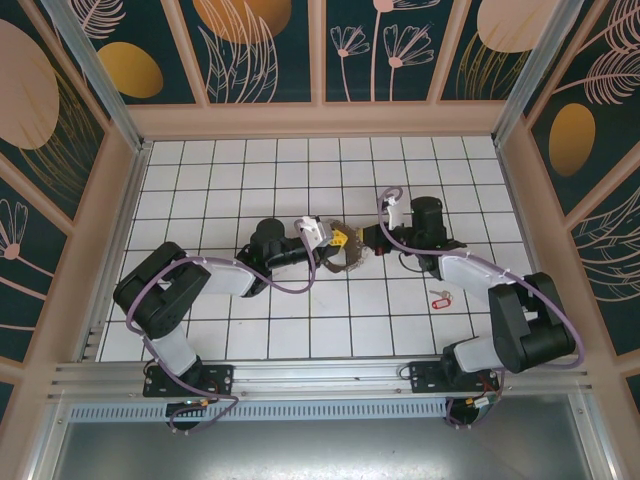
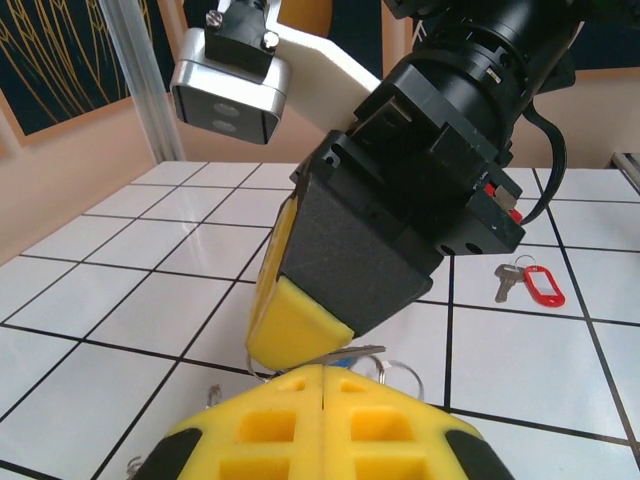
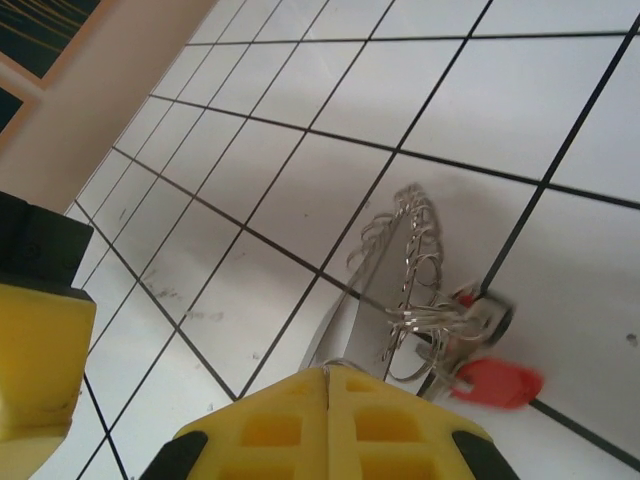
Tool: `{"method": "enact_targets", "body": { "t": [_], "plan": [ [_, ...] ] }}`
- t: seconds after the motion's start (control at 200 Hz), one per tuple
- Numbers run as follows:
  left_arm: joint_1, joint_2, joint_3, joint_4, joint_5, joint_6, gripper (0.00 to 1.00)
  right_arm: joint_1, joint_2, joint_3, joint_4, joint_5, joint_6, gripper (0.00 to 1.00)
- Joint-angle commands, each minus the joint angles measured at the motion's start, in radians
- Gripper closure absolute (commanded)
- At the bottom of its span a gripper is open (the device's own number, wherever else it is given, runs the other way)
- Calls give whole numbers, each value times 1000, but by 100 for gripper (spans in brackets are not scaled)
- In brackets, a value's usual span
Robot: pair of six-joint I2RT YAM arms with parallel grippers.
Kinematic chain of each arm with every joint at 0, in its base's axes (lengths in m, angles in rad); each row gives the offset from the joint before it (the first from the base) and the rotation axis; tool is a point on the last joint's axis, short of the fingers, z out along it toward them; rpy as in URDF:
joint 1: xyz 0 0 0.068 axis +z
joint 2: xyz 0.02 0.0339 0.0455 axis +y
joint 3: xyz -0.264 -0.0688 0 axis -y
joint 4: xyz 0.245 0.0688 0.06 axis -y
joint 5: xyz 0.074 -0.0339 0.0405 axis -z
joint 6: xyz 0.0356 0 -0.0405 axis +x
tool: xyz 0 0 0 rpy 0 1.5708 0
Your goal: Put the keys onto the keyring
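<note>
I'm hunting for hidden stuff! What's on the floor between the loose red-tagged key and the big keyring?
Nothing. The top view shows just bare white tiles between the key and the keyring.

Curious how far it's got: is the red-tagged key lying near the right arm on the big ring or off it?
Off. The red-tagged key lies alone on a tile, clear of the big ring between the arms.

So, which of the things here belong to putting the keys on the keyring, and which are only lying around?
Belong to the job: keyring, red-tagged key at its loops, loose red-tagged key, left pincer, right pincer.
Just there: tiled table, purple cables, patterned walls.
</note>
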Motion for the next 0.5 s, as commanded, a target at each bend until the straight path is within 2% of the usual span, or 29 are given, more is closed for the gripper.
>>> {"method": "enact_targets", "body": {
  "t": [0.0,0.165,0.25,0.325,0.495],
  "plan": [
    [3,12,15,3,-12,15,100,1,-35,34,11,-65,16,100],
    [3,2,4,-37,-131,19,97,7,-68,43,-22,-64,-53,100],
    [3,-1,8,-60,-179,30,86,22,-83,43,-41,-59,-113,100],
    [4,2,29,-119,-178,63,81,40,-95,39,-48,-36,-158,100],
    [3,18,88,-237,-105,118,78,62,-102,33,-46,-22,-225,100]
  ]
}}
